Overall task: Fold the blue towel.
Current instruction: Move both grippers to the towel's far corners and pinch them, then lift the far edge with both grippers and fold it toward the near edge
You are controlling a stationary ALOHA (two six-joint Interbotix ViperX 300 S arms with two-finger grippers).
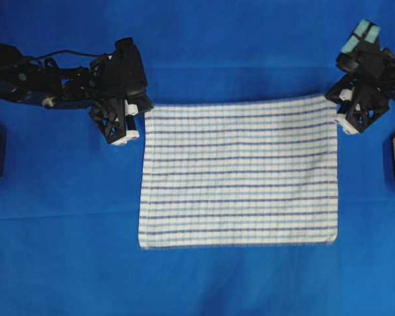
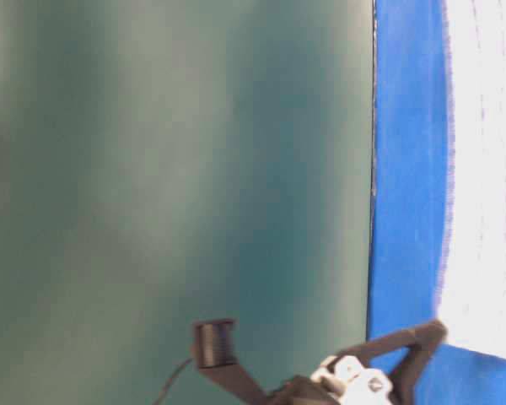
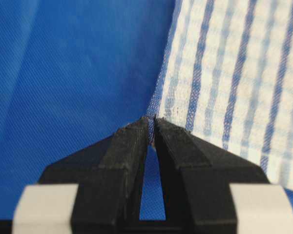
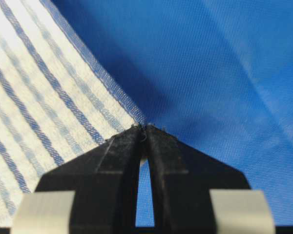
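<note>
Blue-and-white striped towel (image 1: 240,172) flat on the blue-covered counter (image 1: 66,217), left gripper (image 3: 152,127) pinching its far left corner, right gripper (image 4: 144,127) pinching its far right corner

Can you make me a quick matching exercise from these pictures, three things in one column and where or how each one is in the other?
Things:
1. left gripper
2. right gripper
3. blue-and-white striped towel

States:
A. lying flat on the blue table sheet
B. jaws pinched on the towel's far right corner
C. jaws pinched on the towel's far left corner

Pairs: 1-C, 2-B, 3-A
</note>
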